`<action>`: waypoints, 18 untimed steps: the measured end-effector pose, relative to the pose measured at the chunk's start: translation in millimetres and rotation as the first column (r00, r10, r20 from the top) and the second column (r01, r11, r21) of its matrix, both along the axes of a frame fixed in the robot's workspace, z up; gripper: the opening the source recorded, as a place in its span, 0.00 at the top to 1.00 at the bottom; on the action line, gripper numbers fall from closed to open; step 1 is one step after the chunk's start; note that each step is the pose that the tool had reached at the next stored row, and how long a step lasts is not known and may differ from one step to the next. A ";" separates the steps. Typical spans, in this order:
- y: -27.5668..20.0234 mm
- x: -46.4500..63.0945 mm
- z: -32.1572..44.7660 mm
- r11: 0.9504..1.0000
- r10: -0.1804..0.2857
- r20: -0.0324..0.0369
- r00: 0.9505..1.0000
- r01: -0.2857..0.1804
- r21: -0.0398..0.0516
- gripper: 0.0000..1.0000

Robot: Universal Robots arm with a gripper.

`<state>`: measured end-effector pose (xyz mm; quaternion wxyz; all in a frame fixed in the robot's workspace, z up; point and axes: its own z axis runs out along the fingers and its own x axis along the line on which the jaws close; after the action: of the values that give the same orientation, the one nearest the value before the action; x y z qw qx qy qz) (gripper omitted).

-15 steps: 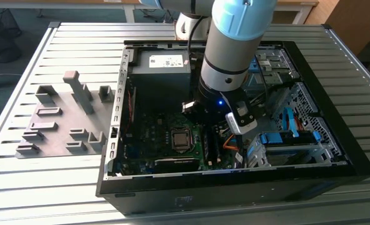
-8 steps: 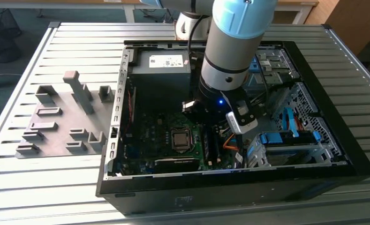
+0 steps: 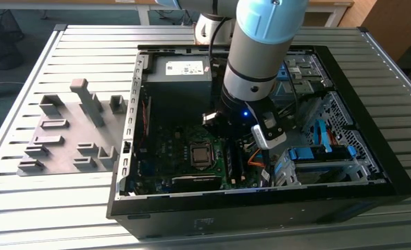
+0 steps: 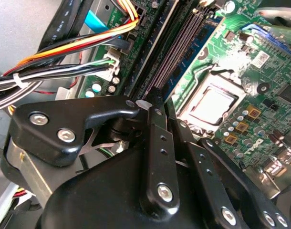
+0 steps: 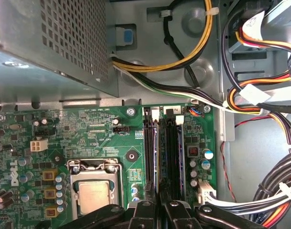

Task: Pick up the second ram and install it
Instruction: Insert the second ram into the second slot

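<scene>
While tool [image 5: 157, 210] grips second ram [image 5: 165, 157] — seated upright in motherboard [image 5: 88, 138] slot.

Cable bundle [image 5: 279, 191] crowds one side of the memory slots [image 5: 167, 152]; processor socket [image 5: 94, 191] flanks the other

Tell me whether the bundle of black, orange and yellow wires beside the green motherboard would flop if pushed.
Probably floppy: the wire bundle runs in loose curves. Likely shifts together, since a white tie binds it.
</scene>
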<state>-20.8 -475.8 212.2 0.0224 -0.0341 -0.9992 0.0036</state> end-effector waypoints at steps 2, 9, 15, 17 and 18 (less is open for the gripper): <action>0.0 0.0 -0.7 1.000 0.000 0.000 1.000 0.000 0.000 0.86; 0.0 0.0 -2.7 1.000 0.000 0.000 1.000 0.000 0.000 0.86; 0.0 0.0 -1.7 1.000 0.000 0.000 1.000 0.000 0.000 0.86; 0.0 0.0 -0.1 1.000 0.001 0.000 1.000 -0.001 0.000 0.86; 0.0 0.0 0.6 1.000 0.002 0.000 1.000 -0.002 0.000 0.86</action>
<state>-20.8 -475.8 212.8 0.0224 -0.0331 -0.9992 0.0036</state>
